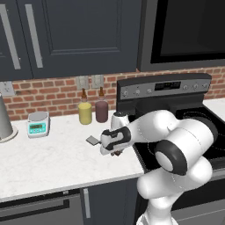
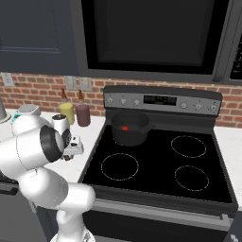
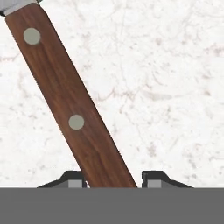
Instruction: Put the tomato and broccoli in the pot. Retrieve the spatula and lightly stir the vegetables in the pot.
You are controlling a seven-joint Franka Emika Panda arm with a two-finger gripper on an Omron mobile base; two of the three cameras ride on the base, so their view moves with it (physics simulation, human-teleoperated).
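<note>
The spatula lies flat on the white marble counter; its grey blade (image 1: 92,140) pokes out to the left of my hand. Seen close up in the hand view, its brown wooden handle (image 3: 70,100) runs down between my fingertips. My gripper (image 3: 113,177) is down at the counter, shut on that handle, and it is also seen at the counter's right end (image 1: 115,152) and beside the stove (image 2: 70,157). The dark pot (image 2: 129,128) stands on the stove's back left burner with the red tomato (image 2: 125,128) inside. The broccoli is hidden.
A yellow jar (image 1: 85,113) and a maroon jar (image 1: 101,110) stand against the brick wall behind the spatula. A small kitchen scale (image 1: 38,124) sits further left. The black stovetop (image 2: 156,165) lies right of the counter, under a microwave.
</note>
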